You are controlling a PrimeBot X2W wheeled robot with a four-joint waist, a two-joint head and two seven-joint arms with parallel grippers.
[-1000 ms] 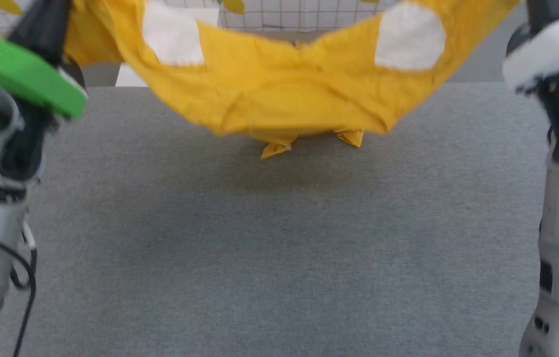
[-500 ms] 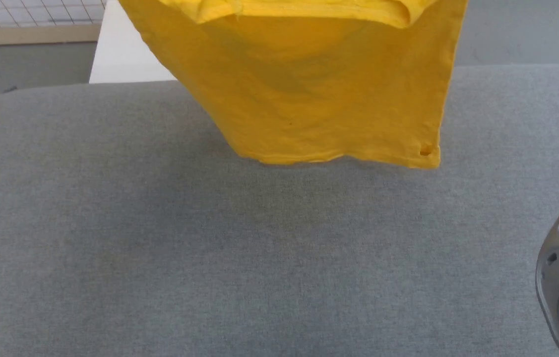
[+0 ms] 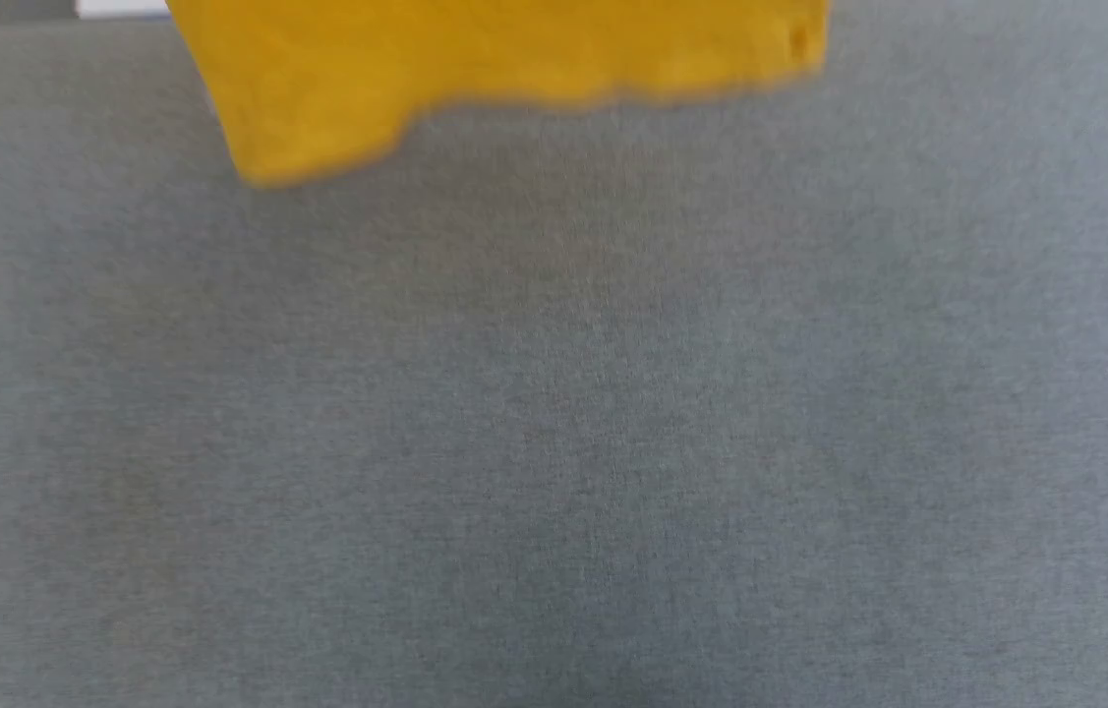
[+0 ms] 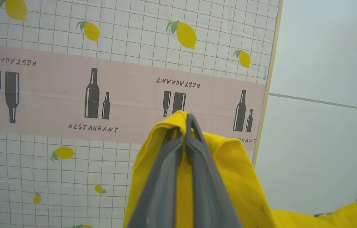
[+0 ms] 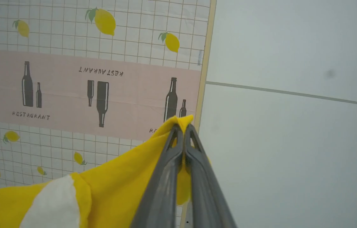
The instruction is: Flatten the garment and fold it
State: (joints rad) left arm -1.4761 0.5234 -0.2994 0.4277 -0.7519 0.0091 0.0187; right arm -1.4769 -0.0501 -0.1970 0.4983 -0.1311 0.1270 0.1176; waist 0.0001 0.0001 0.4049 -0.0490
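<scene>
STEP: flattening; garment [image 3: 475, 59] hangs between two pinched spots, hem over the far part of the surface [image 3: 554, 442] | TOOLS: left tool [image 4: 184, 126] pressed together on a yellow fold; right tool [image 5: 183, 129] likewise pinching cloth | NEXT: probably lower it, hem landing first, drawing it taut | EDGES: blurred hem uneven, left corner lowest | ROOM: broad grey stretch nearer the robot.

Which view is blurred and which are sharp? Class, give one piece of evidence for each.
Head view: motion-blurred; the yellow T-shirt smears at its edge over the grey table. Left wrist view: sharp; lettering on the lemon-print cloth reads crisply behind the left end effector. Right wrist view: equally sharp, evenly lit, right end effector crisp.
</scene>
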